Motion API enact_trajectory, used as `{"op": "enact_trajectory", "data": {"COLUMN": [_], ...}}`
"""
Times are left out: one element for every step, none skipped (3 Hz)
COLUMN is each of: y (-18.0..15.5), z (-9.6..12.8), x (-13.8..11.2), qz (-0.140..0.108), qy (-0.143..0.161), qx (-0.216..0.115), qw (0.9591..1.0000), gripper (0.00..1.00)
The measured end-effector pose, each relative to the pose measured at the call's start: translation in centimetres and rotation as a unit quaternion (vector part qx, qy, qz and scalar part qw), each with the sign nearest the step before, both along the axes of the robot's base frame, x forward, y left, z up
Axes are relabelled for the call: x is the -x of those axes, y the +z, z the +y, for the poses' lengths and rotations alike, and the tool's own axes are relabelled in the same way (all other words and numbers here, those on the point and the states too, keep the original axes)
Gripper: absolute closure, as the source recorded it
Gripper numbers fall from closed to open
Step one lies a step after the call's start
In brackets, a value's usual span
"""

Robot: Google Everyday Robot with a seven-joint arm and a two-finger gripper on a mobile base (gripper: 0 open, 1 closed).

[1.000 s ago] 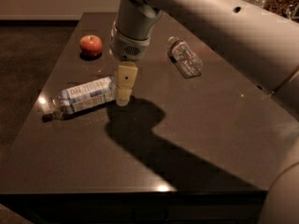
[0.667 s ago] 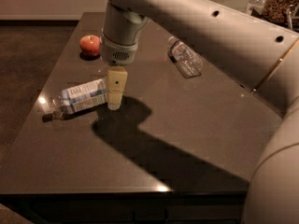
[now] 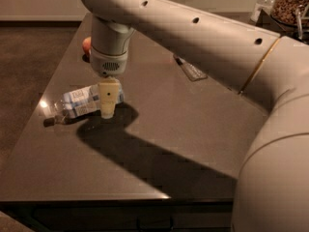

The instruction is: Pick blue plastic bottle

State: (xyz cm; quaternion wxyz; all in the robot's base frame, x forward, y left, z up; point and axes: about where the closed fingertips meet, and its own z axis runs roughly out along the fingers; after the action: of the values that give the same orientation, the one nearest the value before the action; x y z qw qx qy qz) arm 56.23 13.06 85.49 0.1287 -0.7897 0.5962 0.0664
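Observation:
The blue plastic bottle (image 3: 77, 102) lies on its side near the left edge of the dark table (image 3: 193, 129). It is clear, with a light-blue and white label, and its cap end points left. My gripper (image 3: 108, 100) hangs straight down from the big beige arm. It sits at the right end of the bottle and covers the part just left of that end from this view. I cannot tell whether it touches the bottle.
A red apple (image 3: 86, 45) sits at the far left of the table, half hidden behind the wrist. A smaller crinkled clear bottle (image 3: 192, 71) lies at the back middle, partly under the arm. Jars (image 3: 289, 4) stand at the far right corner.
The gripper has moved left across the table and now stands over the bottle's right end. The bottle has not moved.

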Motion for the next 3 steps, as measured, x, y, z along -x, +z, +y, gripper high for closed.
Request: {"op": "enact_trajectory", "data": {"y": [-0.5,0.4,4.5], "z": [0.5,0.6,-0.3], "x": [0.1,0.4,1.8], "qz": [0.008,0.015,0.022], "qy": [0.001,0.003,0.029], "qx": [0.015,0.016,-0.016], "qw": [0.9999,0.9998,0.9992], "gripper": [0.40,0.70,1.00]}}
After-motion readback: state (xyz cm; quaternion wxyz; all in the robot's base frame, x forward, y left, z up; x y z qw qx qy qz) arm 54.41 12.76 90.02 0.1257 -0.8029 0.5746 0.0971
